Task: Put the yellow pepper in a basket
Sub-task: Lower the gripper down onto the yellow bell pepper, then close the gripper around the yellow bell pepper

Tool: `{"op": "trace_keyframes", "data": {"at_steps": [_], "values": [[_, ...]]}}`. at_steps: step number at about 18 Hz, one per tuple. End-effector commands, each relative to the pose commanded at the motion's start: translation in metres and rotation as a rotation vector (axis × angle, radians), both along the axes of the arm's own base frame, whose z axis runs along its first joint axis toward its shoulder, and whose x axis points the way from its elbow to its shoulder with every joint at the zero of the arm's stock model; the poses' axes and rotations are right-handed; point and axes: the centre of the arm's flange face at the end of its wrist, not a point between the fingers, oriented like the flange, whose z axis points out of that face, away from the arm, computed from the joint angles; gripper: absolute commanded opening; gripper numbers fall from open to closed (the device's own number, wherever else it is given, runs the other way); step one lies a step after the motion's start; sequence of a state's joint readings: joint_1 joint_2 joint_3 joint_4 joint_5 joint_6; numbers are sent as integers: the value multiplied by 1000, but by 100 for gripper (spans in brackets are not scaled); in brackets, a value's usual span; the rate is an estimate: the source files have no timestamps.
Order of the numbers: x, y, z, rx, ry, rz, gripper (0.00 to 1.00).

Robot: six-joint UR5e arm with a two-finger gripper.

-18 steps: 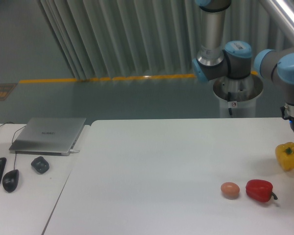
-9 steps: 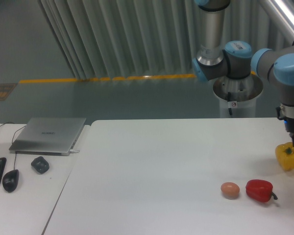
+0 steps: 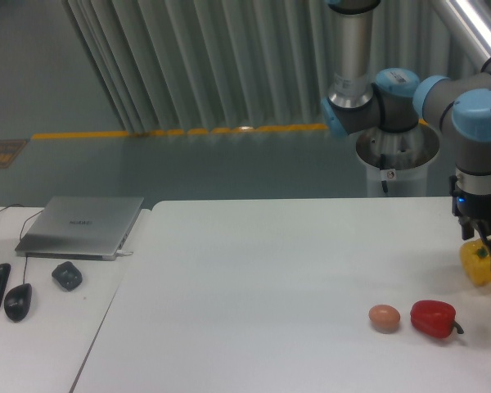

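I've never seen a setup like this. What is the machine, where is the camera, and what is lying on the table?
One fixed camera faces a white table from the front. The grey and blue jointed machine is a robot arm; its gripper, a two-finger clamp, is still well above the table, not yet down at the yellow pepper near the right edge. The fingers have not closed on it. Nearer the camera lie a tan egg and a red pepper. A side desk on the left holds a closed laptop, a mouse and a keyboard corner. No basket is visible.

claw (image 3: 484, 250) shifted left and lower | now overlaps top of yellow pepper (image 3: 478, 265)
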State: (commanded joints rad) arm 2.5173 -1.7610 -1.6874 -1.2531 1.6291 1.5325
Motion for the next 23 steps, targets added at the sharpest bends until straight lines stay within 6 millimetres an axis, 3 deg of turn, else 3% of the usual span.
{"op": "trace_keyframes", "data": {"at_steps": [8,17,23], "values": [[-2,-4,-14,-75,14,-11,100],[-21,9,-30,-86,1,-10,100],[-24,6,-40,-143,14,-15,100]]}}
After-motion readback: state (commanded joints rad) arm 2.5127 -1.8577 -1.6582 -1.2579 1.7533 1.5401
